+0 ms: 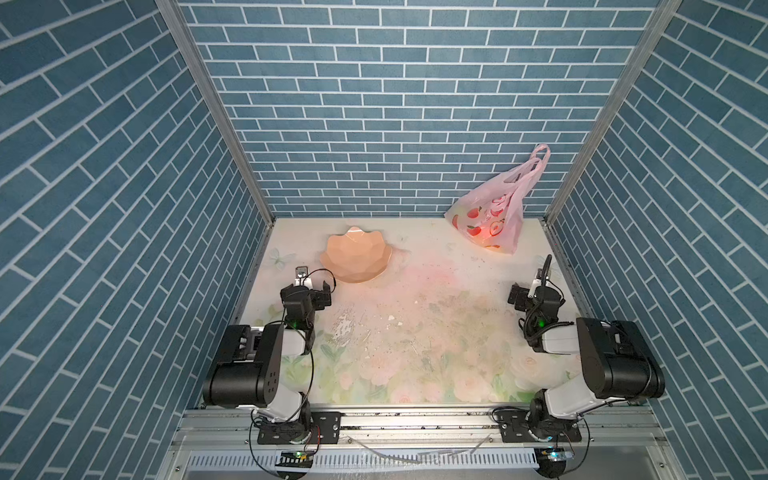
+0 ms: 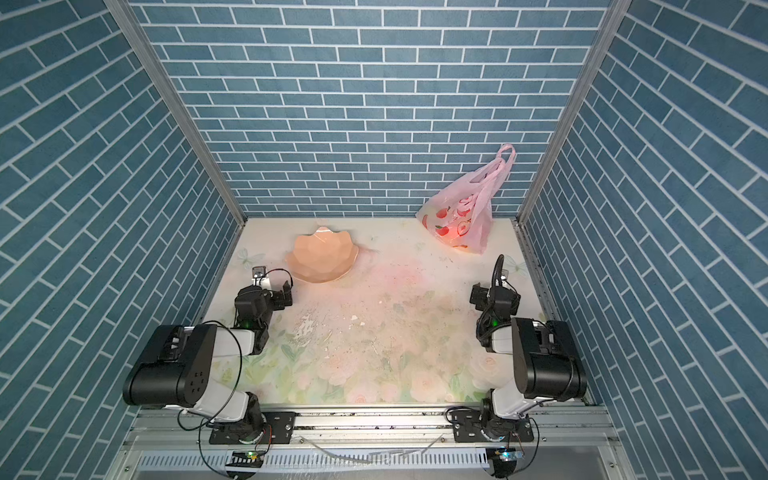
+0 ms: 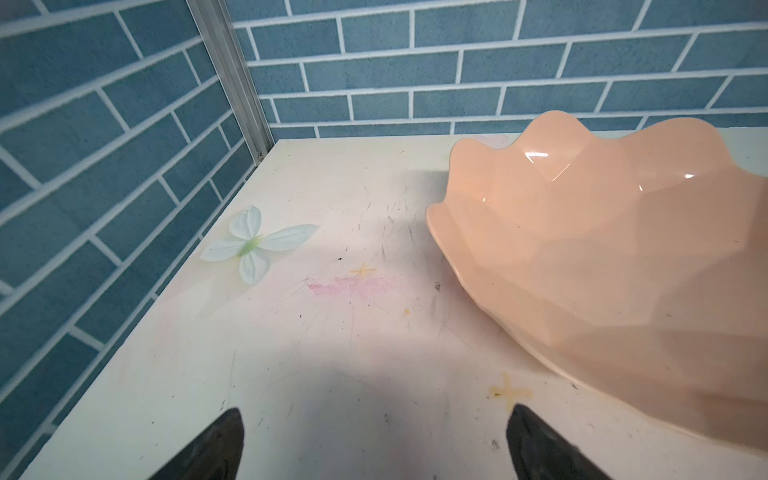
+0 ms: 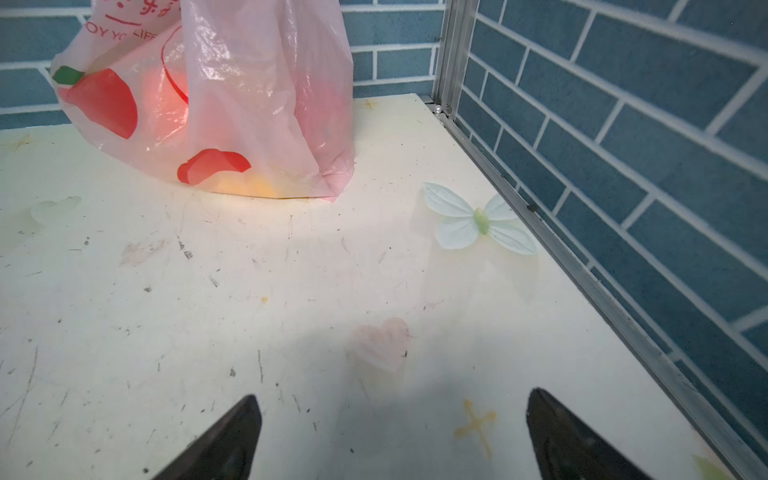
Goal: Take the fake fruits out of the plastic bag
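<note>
The plastic bag [image 1: 494, 212] [image 2: 463, 214], pale pink with red fruit prints, stands at the back right corner with its handles leaning up against the wall. In the right wrist view the plastic bag [image 4: 232, 95] is ahead of my right gripper [image 4: 395, 401], well apart from it. The fake fruits show only as blurred patches through the plastic, one yellow [image 4: 251, 187] and one red-orange [image 4: 166, 93]. My right gripper [image 1: 534, 291] is open and empty over bare table. My left gripper [image 3: 376, 417] [image 1: 309, 286] is open and empty too, beside the bowl.
A peach-pink scalloped bowl [image 1: 357, 259] [image 3: 602, 249] sits empty at the back left, just right of the left gripper. Blue brick walls with metal rails [image 4: 540, 220] close the table on three sides. Butterfly prints [image 4: 478, 220] mark the floral table top.
</note>
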Robot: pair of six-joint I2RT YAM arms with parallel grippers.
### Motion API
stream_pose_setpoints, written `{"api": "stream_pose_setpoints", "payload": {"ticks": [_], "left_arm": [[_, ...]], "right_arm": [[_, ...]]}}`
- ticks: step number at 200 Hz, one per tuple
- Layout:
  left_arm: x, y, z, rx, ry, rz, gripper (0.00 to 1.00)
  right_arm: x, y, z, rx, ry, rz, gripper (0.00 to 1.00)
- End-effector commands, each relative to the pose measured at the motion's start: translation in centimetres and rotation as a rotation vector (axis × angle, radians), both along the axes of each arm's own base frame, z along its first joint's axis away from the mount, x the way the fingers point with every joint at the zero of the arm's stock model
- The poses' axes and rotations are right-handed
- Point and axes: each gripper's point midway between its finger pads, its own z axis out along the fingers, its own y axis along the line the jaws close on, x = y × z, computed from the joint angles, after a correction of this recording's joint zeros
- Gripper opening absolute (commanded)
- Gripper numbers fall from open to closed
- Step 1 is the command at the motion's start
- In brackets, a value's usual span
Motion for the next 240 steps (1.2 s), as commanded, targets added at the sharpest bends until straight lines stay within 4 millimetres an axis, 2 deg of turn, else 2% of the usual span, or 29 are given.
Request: {"api": "stream_pose_setpoints", "payload": {"ticks": [1, 175, 193, 240], "left_arm": [[0.54, -0.18, 0.85, 0.005, -0.028, -0.006, 0.99], [0.5, -0.18, 0.8, 0.005, -0.026, -0.006, 0.99], [0.5, -0.18, 0.79, 0.005, -0.026, -0.006, 0.99], [0.45, -0.21, 0.78, 0.004, -0.028, -0.008, 0.99]], "right_arm": [[0.88, -0.06, 1.31, -0.006, -0.036, 0.007, 0.99], [0.9, -0.08, 1.34, -0.008, -0.038, 0.007, 0.99], [1.1, 0.6, 1.23, -0.004, -0.028, 0.049, 0.99], [1.08, 0.7, 1.17, 0.001, -0.027, 0.053, 0.99]]}}
